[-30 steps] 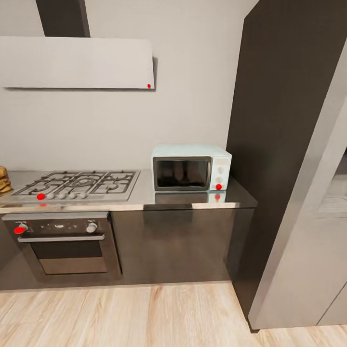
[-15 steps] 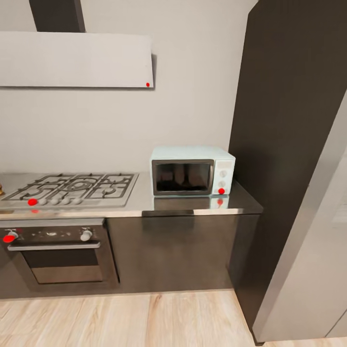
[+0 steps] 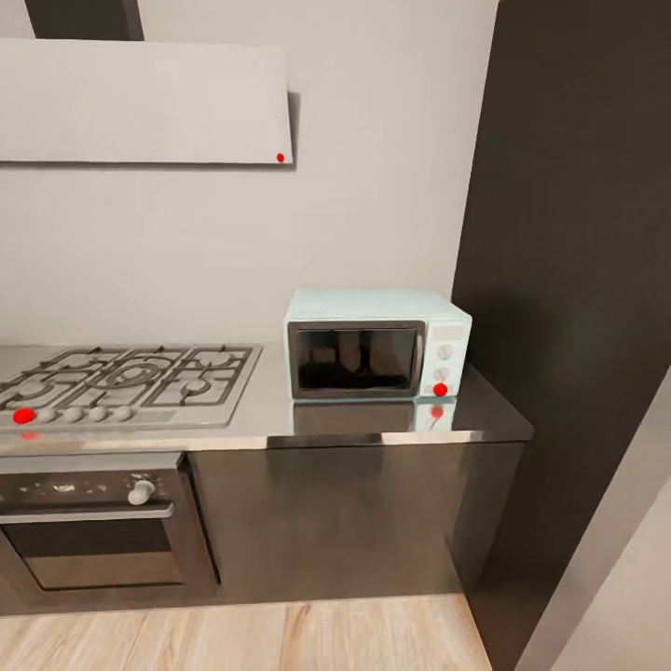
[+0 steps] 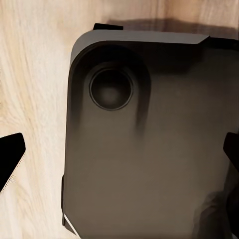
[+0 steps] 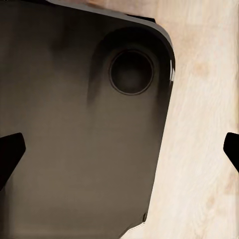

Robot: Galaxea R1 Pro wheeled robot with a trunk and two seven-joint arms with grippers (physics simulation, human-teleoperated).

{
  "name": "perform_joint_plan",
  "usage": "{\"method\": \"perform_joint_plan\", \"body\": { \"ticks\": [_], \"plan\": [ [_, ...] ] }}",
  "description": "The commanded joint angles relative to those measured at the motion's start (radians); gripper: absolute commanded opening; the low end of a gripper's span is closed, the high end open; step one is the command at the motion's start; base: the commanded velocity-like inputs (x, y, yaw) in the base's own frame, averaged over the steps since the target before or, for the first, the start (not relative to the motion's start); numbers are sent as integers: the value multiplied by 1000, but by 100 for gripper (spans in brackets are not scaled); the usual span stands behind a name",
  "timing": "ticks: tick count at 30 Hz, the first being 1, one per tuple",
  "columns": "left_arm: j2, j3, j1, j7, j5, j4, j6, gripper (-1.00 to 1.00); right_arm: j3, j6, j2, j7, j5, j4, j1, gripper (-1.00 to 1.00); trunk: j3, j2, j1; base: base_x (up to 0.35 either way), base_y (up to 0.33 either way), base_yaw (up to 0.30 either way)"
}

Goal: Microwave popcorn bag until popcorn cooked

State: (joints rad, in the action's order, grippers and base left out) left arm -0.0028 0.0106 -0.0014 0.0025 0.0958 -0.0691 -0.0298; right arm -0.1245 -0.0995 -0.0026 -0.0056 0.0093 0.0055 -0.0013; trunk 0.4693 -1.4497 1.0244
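Camera shifted nearer, microwave (image 3: 376, 344) door closed, seemingly empty, both end effectors spread apart.

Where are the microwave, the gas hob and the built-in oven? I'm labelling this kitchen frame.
microwave (image 3: 354, 358): head view, on its dark glass door.
gas hob (image 3: 130, 377): head view, on the grates.
built-in oven (image 3: 93, 552): head view, on its door glass.

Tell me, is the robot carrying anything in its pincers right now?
No. Both the left pincer and right pincer hang open with nothing between their fingers, above the robot's dark base.
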Motion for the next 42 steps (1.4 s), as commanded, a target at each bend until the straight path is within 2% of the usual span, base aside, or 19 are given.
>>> {"method": "perform_joint_plan", "body": {
  "ticks": [1,21,24,25,27,28,32,35,36,37,39,40,41,42],
  "plan": [
    [0,0,0,0,10,0,-2,100,-5,-5,0,-1,2,1,0,100,1,0,1,318,0,0],
    [0,3,0,1,12,0,-4,100,-5,4,4,7,5,-1,0,100,1,0,1,27,0,0],
    [0,3,0,1,12,0,-4,100,-3,6,-2,11,6,-58,0,100,1,0,1,0,0,0],
    [-1,3,0,1,12,0,-4,100,-2,11,-4,13,6,-174,0,100,1,0,1,0,0,0],
    [-2,3,0,1,12,0,-4,100,-1,70,-5,12,7,-322,0,100,1,0,1,0,0,0],
    [-2,3,0,1,12,0,-4,100,1,143,-5,11,6,-438,0,100,1,0,1,0,0,0],
    [-2,3,0,1,10,-1,-4,100,10,345,-3,9,-3,-747,0,100,1,0,1,0,0,0],
    [-3,3,0,1,10,-1,-4,100,12,462,-2,9,-6,-919,0,100,1,0,1,0,0,0],
    [-3,2,0,1,10,-1,-4,100,13,574,-2,8,-7,-1095,0,100,1,0,1,0,0,0],
    [-3,2,0,1,10,-1,-4,100,15,615,-2,8,-7,-1168,0,100,1,0,1,0,0,0],
    [-3,2,0,1,10,-1,-4,100,49,748,-2,5,-6,-1373,0,100,1,0,1,0,0,0],
    [-3,2,0,1,10,-1,-4,100,60,785,-2,5,-3,-1435,-3,100,1,0,1,0,0,0],
    [-3,2,0,1,10,-2,-4,100,64,804,-3,5,-1,-1473,-12,100,1,0,1,0,0,0],
    [-3,2,0,1,10,-2,-4,100,74,876,-3,4,1,-1536,-84,100,1,0,1,0,0,0]
  ]
}}
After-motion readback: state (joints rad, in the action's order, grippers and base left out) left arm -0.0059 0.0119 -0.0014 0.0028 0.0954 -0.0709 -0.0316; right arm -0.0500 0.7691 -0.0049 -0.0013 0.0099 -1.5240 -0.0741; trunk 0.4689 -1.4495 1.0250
